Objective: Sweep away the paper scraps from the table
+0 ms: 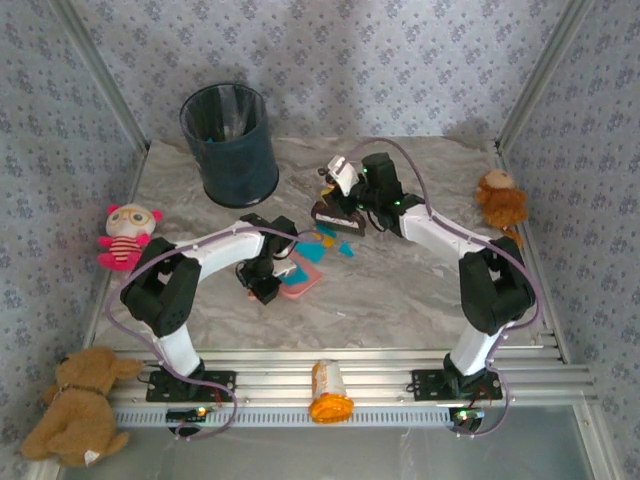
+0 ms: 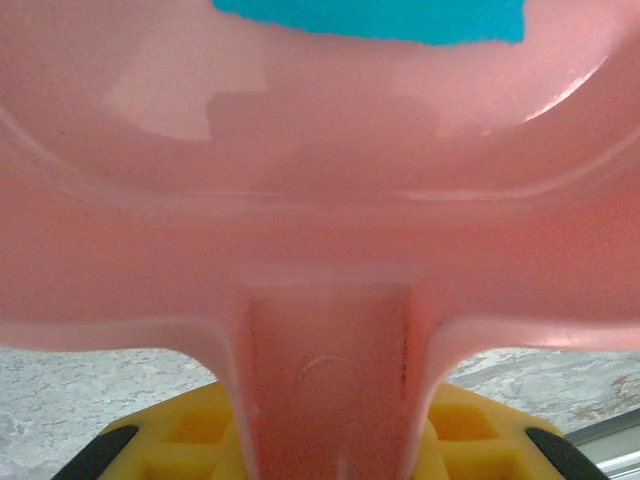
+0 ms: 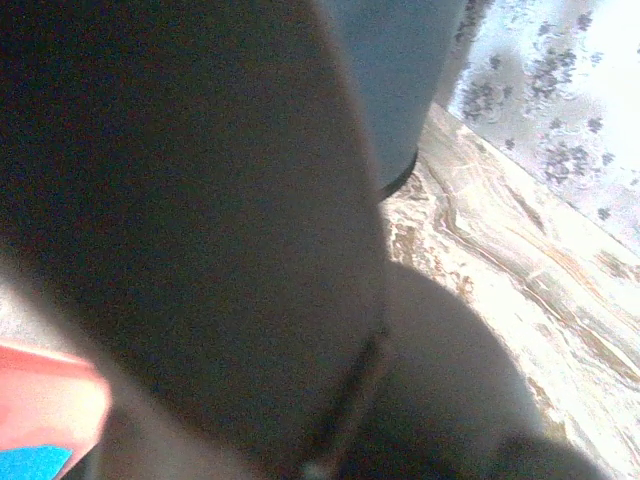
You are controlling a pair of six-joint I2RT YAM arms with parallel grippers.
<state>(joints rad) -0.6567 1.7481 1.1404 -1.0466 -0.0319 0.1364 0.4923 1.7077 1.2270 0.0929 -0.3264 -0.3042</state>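
Left hand (image 2: 325, 440) clamps the pink dustpan (image 2: 320, 250) by its handle, with one turquoise scrap (image 2: 370, 18) inside the pan. Right hand (image 1: 355, 205) grips a dark brush (image 1: 334, 214) beside the paper scraps (image 1: 327, 240), which lie on the counter (image 1: 420, 290) at the pan's mouth.

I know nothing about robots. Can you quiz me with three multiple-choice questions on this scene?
1. Where on the table does the dark bin stand? A far left; B far right; C near edge.
2. What colour is the dustpan? A green; B pink; C white.
3. What is the left gripper doing? A hanging open; B clamping the dustpan's handle; C holding a toy.
Answers: 1 A, it stands towards the far-left corner; 2 B, it looks pink from above and from the left wrist; 3 B, the handle sits between its yellow fingers.
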